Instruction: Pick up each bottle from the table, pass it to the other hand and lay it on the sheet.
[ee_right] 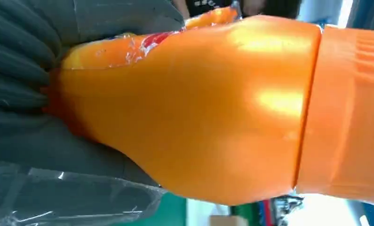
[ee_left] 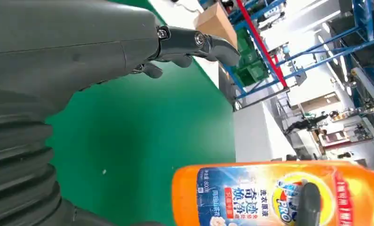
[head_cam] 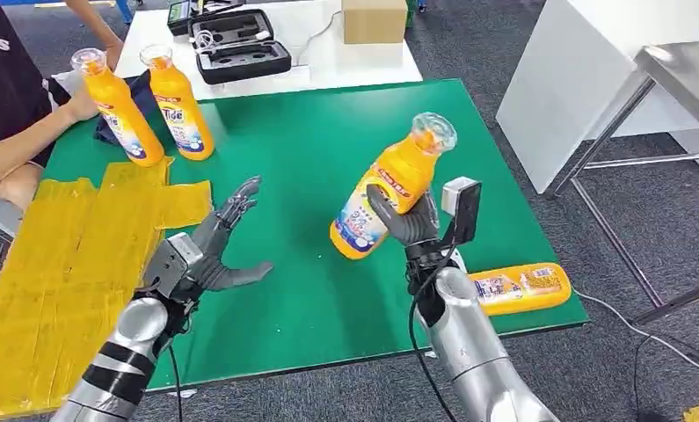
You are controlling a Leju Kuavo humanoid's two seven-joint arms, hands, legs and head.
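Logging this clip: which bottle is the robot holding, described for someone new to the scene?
Above the middle of the green table, the right hand grips an orange bottle. Unlike the others, it is lifted and tilted.

The held bottle is glossy orange plastic with a clear cap and a printed film label; highlights show on its smooth shoulder (right wrist view). The right hand has matt dark grey fingers. The table carries a smooth matt green surface. At 9 o'clock, the sheet is yellow, creased and faintly shiny. Both forearms look like brushed silver metal.
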